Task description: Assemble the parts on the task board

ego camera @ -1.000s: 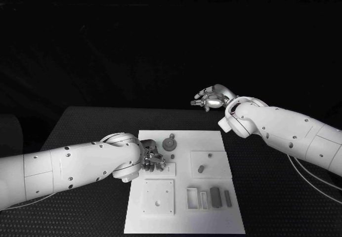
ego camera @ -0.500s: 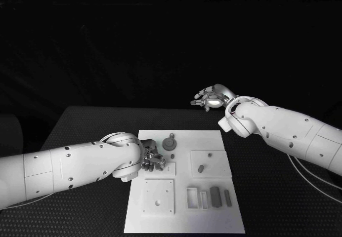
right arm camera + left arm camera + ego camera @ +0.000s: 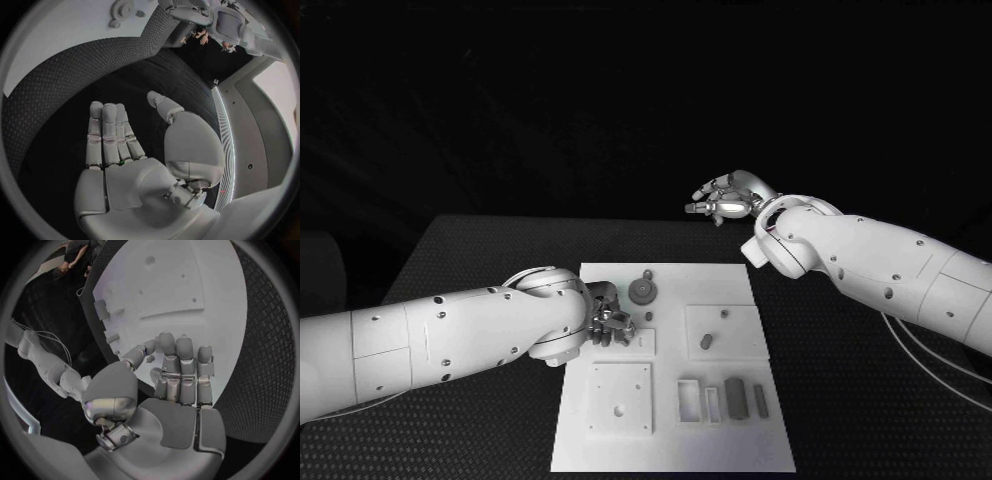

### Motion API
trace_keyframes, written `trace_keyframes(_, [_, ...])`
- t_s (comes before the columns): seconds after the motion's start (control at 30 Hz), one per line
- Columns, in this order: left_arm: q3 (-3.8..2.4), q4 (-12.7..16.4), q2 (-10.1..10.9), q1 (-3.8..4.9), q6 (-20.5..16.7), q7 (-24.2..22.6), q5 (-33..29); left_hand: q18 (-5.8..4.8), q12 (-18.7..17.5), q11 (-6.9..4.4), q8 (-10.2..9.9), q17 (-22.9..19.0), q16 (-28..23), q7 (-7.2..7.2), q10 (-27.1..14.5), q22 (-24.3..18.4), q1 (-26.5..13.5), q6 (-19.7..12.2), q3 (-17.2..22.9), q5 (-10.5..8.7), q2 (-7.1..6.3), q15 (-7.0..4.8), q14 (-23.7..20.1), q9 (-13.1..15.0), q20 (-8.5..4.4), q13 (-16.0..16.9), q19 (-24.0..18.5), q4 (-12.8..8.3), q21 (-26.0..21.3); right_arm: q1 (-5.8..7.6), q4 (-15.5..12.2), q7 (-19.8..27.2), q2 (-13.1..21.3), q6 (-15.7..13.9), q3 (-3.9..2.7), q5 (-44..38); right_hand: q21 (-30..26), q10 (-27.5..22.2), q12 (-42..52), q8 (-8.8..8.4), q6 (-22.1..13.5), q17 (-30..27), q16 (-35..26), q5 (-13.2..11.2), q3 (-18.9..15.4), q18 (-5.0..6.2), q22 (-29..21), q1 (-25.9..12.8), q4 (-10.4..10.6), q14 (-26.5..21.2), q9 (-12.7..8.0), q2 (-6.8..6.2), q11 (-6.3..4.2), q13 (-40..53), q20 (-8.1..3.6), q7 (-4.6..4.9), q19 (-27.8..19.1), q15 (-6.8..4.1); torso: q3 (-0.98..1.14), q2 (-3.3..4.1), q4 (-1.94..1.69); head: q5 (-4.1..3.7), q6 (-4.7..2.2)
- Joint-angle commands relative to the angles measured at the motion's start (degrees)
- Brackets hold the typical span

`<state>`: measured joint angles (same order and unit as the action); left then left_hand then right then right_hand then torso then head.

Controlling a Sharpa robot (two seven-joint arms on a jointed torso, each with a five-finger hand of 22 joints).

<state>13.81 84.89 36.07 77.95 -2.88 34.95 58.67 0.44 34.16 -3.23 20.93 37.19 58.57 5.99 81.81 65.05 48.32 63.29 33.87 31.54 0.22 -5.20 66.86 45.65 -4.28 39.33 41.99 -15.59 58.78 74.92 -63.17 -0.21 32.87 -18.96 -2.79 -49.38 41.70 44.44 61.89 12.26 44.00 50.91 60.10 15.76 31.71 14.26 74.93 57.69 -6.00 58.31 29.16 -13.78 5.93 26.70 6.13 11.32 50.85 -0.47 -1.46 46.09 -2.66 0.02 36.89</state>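
Over the task board [image 3: 733, 300], left hand [image 3: 607, 322] hangs curled.

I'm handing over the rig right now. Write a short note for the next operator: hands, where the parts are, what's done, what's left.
Left hand: low over the left side of the task board, fingers curled; whether it holds a part cannot be told.
Right hand: raised beyond the board's far right corner, open, holding nothing.
Parts: the gear lies near the far edge; a small peg rests on the right square plate; the bars lie side by side in the near right area.
Done: nothing visibly assembled.
Left: seat the loose parts.
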Motion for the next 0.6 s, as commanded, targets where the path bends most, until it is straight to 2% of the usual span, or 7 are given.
trace_keyframes(0.03, [-0.02,-0.1,-0.1,-0.01,0.4,-0.4,0.6,0.28,0.3,-2.33,0.3,-0.1,0.4,-5.71,0.9,0.1,0.1,6.0,0.4,0.09,0.55,-0.37,0.0,3.7,-6.55,0.0,0.5,0.0,-0.3,-0.02,-0.1,0.2,0.0,0.7,-0.02,-0.2,-0.4,-0.4,0.2,0.04,-0.3,-0.1,0.2,0.3,0.0,0.74,0.6,-0.2,0.4,-0.5,-0.1,0.38,-0.18,-0.1,0.33,0.70,0.0,0.09,0.03,0.04,-0.01,-0.02,0.03])
trace_keyframes(0.6, [-0.02,0.3,-0.3,-0.04,1.8,-0.6,0.6,0.32,0.4,-2.37,0.2,-0.2,0.5,-5.72,0.8,0.2,0.3,5.9,0.5,-0.16,0.45,-0.45,0.1,3.7,-6.64,0.0,0.6,0.0,-0.3,-0.12,-0.1,0.3,-0.1,0.8,-0.02,-0.2,-0.4,-0.4,0.3,0.07,-0.3,-0.2,0.3,0.4,-0.1,0.73,0.7,-0.2,0.4,-0.5,-0.1,0.41,-0.17,-0.2,0.34,0.71,-0.1,0.11,0.08,-0.01,-0.02,-0.01,0.24])
